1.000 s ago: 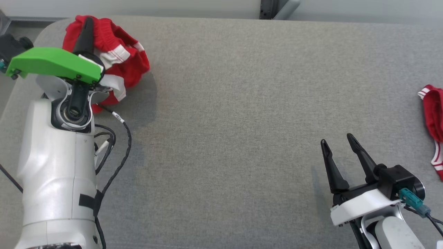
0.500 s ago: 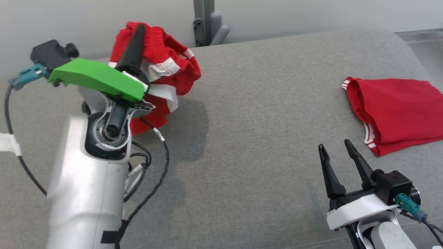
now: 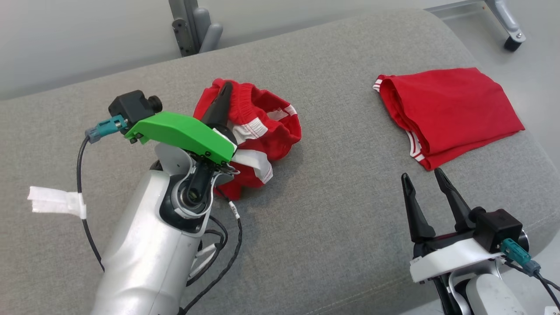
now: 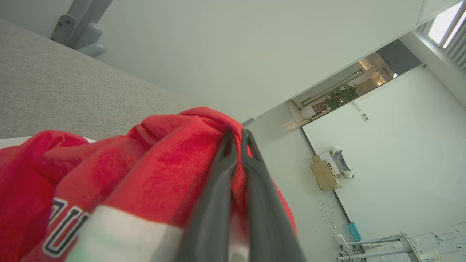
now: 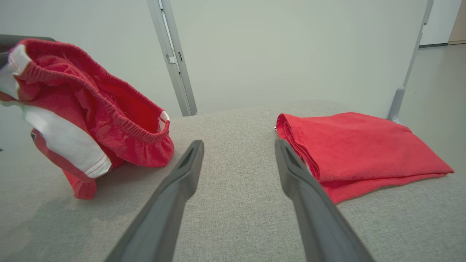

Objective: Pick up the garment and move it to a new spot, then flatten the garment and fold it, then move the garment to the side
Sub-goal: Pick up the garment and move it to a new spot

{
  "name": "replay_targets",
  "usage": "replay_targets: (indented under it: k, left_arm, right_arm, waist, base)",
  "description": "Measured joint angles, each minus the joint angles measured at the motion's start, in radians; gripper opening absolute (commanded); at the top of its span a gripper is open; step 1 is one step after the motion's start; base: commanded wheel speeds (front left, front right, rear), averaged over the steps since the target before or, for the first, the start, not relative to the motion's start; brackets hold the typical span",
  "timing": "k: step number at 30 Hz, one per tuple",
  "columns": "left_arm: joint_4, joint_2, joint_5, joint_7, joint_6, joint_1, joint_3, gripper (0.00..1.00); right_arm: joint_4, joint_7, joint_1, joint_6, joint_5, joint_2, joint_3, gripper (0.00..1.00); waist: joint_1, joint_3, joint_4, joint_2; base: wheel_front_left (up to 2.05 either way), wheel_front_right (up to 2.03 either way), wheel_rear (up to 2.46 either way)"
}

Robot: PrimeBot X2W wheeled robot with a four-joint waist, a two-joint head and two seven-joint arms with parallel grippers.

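Two garments on grey fabric table (image 3: pixel 341 210)
Left gripper (image 4: pixel 236 135) clenches crumpled red-and-white shorts (image 3: pixel 262 135); right gripper (image 3: pixel 422 175) released, near folded red cloth (image 3: pixel 450 105).

Cut off at left wrist view's bottom edge: garment (image 4: pixel 145 174) lettering, unreadable. Partly hidden behind green cover (image 3: pixel 183 133).

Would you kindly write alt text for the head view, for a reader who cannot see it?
The left gripper, shut on bunched red-and-white shorts, holds them over a grey padded table. A folded red garment lies to the right, beyond the open right gripper.
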Motion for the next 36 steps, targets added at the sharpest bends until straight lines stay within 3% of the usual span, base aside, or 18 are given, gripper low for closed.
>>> replay_targets:
  k: [6,11,12,13,14,20,24,30,36]
  left_arm:
    - [0.16,0.001,0.007,-0.074,-0.002,-0.005,0.02,0.0]
    - [0.291,0.002,0.013,-0.111,-0.041,-0.03,0.019,0.0]
    - [0.312,0.002,0.012,-0.122,-0.051,-0.033,0.021,0.28]
    - [0.332,0.002,0.01,-0.134,-0.061,-0.035,0.022,0.94]
    - [0.351,0.002,0.01,-0.148,-0.07,-0.038,0.02,1.0]
    - [0.414,0.008,0.076,-0.27,-0.132,-0.045,-0.02,1.0]
    - [0.429,0.031,0.125,-0.33,-0.14,-0.015,-0.026,1.0]
    - [0.393,0.068,0.199,-0.36,-0.122,0.092,0.012,1.0]
    - [0.225,0.074,0.341,-0.364,-0.085,0.264,0.156,1.0]
  right_arm:
    - [-0.007,0.0,-0.031,0.0,0.0,-0.001,-0.002,1.0]
    - [-0.011,0.0,-0.05,0.0,0.0,-0.011,-0.005,1.0]
    - [-0.011,0.0,-0.053,0.0,-0.001,-0.012,-0.003,1.0]
    - [-0.01,0.0,-0.055,0.0,-0.002,-0.012,0.0,1.0]
    - [-0.009,0.0,-0.056,0.0,-0.002,-0.013,0.002,1.0]
    - [-0.005,0.0,-0.06,0.0,-0.002,-0.019,0.016,1.0]
    - [0.0,0.0,-0.044,0.0,-0.002,-0.023,0.019,1.0]
    - [0.002,0.0,-0.01,0.0,0.002,-0.023,0.031,1.0]
    - [0.002,0.0,0.02,0.0,0.022,-0.009,0.031,1.0]
  waist:
    - [0.0,0.073,-0.016,0.0]
    - [0.0,0.129,-0.015,0.0]
    - [0.0,0.138,-0.012,0.0]
    - [0.0,0.144,-0.009,0.0]
    - [0.0,0.148,-0.004,0.0]
    - [0.0001,0.129,0.021,0.0]
    - [0.0001,0.092,0.038,0.0]
    - [0.0001,0.032,0.075,0.0]
    - [0.0001,-0.023,0.126,0.0]
  base:
    - [0.0,0.0,0.0]
    - [0.0,0.0,0.0]
    - [0.0,0.0,0.0]
    - [0.0,0.0,0.0]
    - [0.0,0.0,0.0]
    - [0.0,0.0,0.0]
    - [0.0,0.0,0.0]
    - [0.0,0.0,0.0]
    - [0.0,0.0,0.0]
